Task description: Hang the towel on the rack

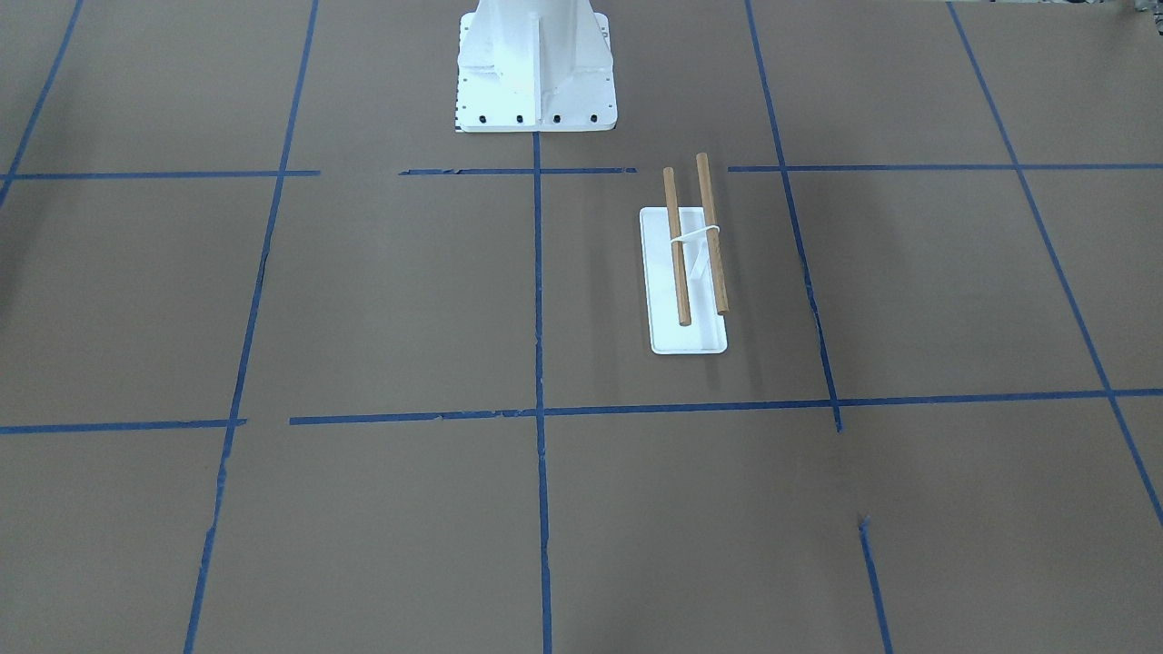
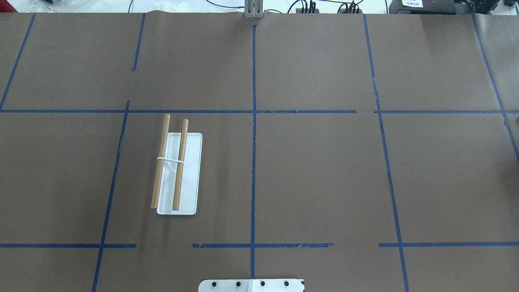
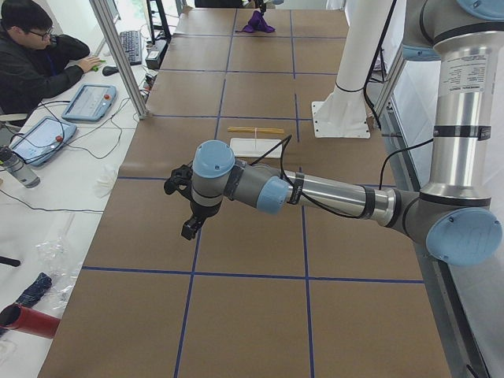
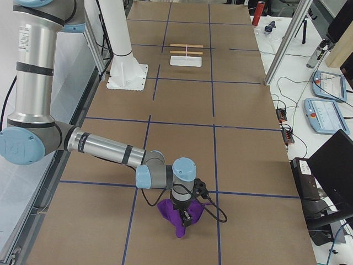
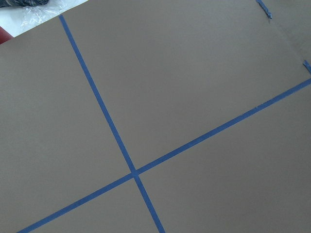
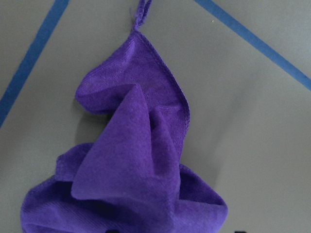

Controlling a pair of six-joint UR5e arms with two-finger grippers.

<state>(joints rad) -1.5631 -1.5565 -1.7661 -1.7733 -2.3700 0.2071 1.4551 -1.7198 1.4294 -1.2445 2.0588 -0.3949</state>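
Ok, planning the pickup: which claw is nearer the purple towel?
Right. The right claw is at the purple towel; the left claw hovers far off, beyond the rack.

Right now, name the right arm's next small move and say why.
Probably lift the towel slightly off the table, once the grip is sure. The right gripper is down on the bunched cloth, but it is not yet shut. The rack stands far off, with nothing hung on it.
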